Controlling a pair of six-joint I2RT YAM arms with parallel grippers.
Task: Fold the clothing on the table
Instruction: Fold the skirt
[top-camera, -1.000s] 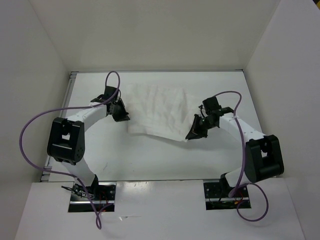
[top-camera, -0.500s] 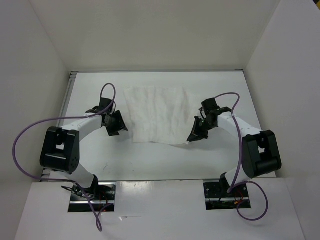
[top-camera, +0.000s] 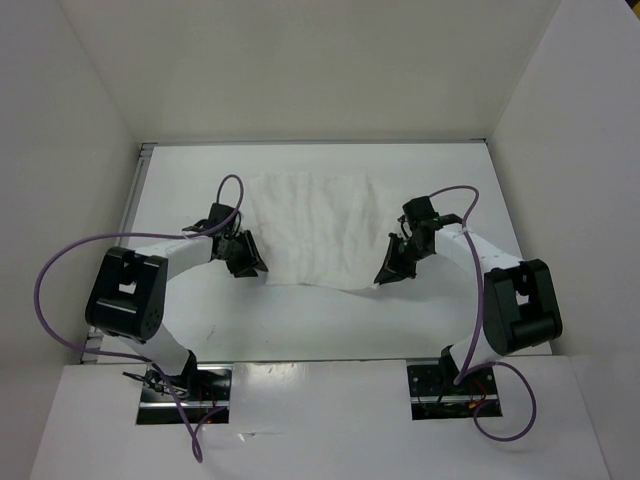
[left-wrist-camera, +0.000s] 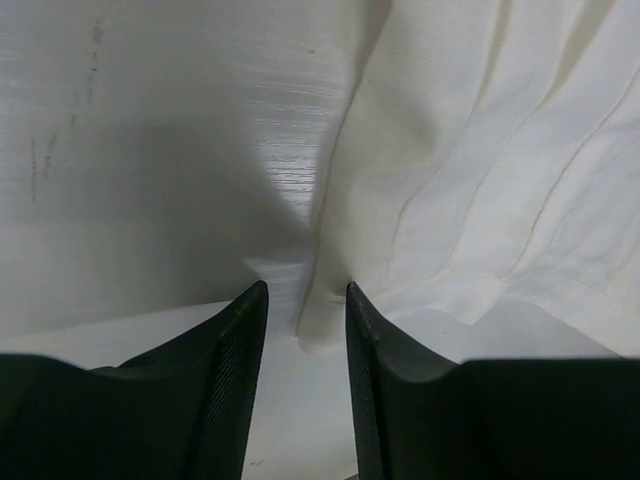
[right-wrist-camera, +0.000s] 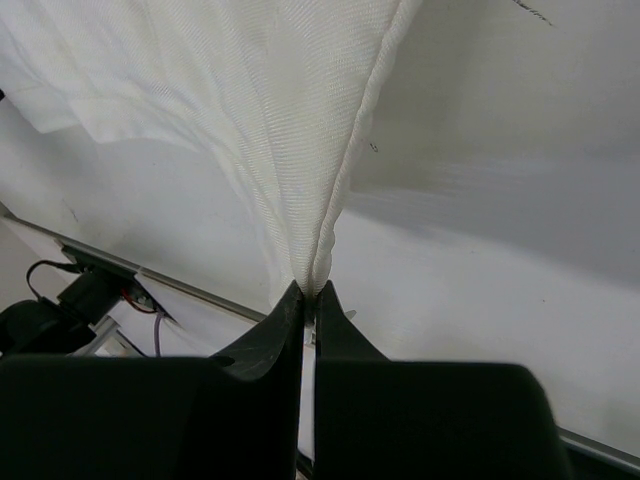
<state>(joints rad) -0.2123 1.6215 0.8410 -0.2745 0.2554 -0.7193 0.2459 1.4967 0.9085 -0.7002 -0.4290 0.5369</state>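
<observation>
The clothing (top-camera: 318, 228) is a thin, wrinkled white piece spread over the middle of the white table (top-camera: 300, 325). My left gripper (top-camera: 253, 263) sits at its near left corner. In the left wrist view this gripper (left-wrist-camera: 305, 300) is open, and the cloth's corner (left-wrist-camera: 322, 318) lies on the table between the fingertips (left-wrist-camera: 245, 330), unpinched. My right gripper (top-camera: 384, 275) holds the near right corner slightly off the table. The right wrist view shows that gripper (right-wrist-camera: 310, 295) shut on a gathered edge of the clothing (right-wrist-camera: 250, 110).
White upright walls (top-camera: 80, 120) enclose the table on the left, back and right. A thin metal rail (top-camera: 137, 200) runs along the left edge. Purple cables (top-camera: 60, 270) loop off both arms. Both arm bases (top-camera: 180, 385) stand at the near edge.
My left gripper let go of the near left corner, which dropped flat, drew back left, then returned to it with jaws part open. The right gripper kept its hold and barely moved.
</observation>
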